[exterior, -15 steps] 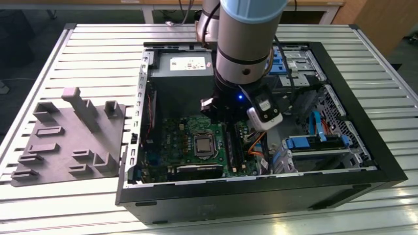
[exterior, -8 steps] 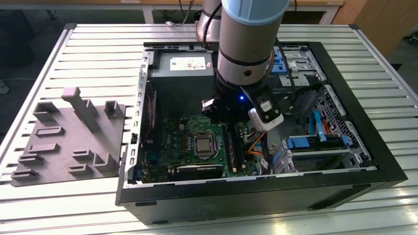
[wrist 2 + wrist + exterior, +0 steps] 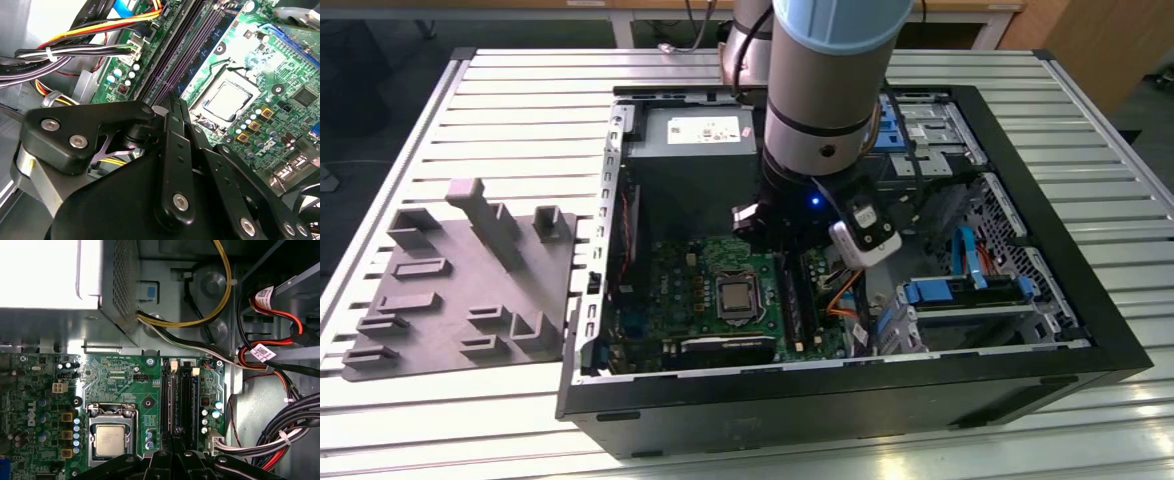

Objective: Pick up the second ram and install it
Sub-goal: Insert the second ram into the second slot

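My gripper (image 3: 785,252) is low inside the open computer case, right over the memory slots of the green motherboard (image 3: 678,292). In both wrist views its black fingers (image 3: 172,130) (image 3: 176,436) stand close together, shut on the second ram (image 3: 171,400), a thin dark stick seen edge-on along the slot nearest the silver processor (image 3: 110,439). The stick runs away from the fingertips (image 3: 176,62) and lies in line with its slot. I cannot tell how deep it sits. A second dark stick (image 3: 187,400) fills the neighbouring slot.
A grey tray (image 3: 454,290) with raised blocks lies on the slatted table at the exterior view's left. Cable bundles (image 3: 272,437) crowd the slots' far side. The power supply box (image 3: 694,150) and blue drive bays (image 3: 961,290) flank the board within the case walls (image 3: 854,385).
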Available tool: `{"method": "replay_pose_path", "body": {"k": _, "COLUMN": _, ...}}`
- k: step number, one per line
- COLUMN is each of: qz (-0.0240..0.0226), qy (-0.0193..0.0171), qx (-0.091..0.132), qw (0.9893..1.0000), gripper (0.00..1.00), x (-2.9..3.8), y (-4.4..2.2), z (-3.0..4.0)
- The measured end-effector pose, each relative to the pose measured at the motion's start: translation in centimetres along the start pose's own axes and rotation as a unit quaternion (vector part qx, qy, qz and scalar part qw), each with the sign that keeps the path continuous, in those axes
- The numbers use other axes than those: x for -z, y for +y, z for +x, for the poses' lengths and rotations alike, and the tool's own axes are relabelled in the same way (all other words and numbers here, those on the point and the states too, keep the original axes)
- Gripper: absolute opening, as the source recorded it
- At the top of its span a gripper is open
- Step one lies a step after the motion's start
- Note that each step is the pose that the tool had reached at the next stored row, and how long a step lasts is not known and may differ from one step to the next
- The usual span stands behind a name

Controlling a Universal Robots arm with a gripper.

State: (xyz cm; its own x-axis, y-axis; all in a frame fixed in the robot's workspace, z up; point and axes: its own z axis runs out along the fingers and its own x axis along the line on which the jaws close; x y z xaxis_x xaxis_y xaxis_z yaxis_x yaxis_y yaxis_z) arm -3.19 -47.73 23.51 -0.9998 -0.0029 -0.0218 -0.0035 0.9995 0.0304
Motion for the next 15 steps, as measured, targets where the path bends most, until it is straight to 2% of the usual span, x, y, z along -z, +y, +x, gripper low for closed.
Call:
{"method": "replay_pose_path", "body": {"k": 10, "qz": -0.0002, "qy": 0.0001, "qx": 0.000, "qw": 1.0000, "gripper": 0.11, "x": -0.24, "y": -0.01, "z": -0.02}}
{"method": "replay_pose_path", "body": {"k": 13, "qz": -0.0027, "qy": 0.0000, "qx": 0.000, "qw": 1.0000, "gripper": 0.11, "x": -0.28, "y": -0.01, "z": -0.02}}
{"method": "replay_pose_path", "body": {"k": 15, "qz": -0.0027, "qy": 0.0001, "qx": 0.000, "qw": 1.0000, "gripper": 0.11, "x": -0.29, "y": -0.01, "z": -0.02}}
